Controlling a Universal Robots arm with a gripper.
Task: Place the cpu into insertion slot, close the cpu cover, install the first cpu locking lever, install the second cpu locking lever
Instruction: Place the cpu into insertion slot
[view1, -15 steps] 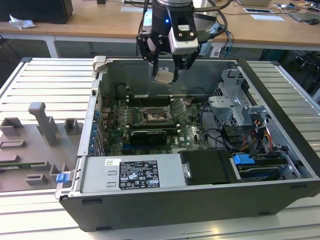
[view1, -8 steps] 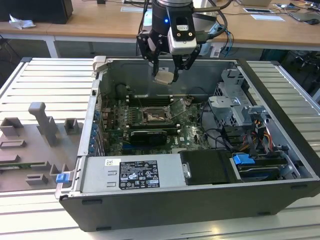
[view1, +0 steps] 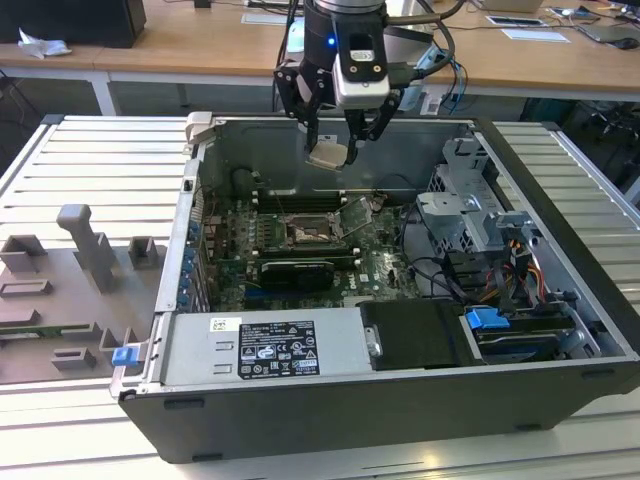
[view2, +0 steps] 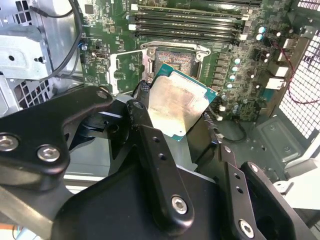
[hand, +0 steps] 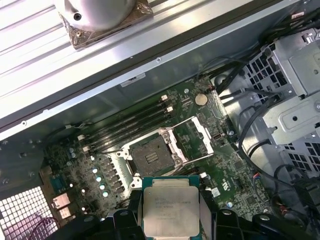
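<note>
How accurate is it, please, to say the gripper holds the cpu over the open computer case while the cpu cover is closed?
Not quite: the cpu cover is open, swung back beside the insertion slot, whose dark centre lies bare, as the first wrist view shows. The gripper does hold the cpu over the open computer case.

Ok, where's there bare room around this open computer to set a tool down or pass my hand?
The ribbed table is bare behind the grey fixture tray and on the exterior view's right of the case. Inside, the power supply top is flat and free. Crowded: the drive cage and cables, and above the motherboard, where the gripper holds the cpu.
</note>
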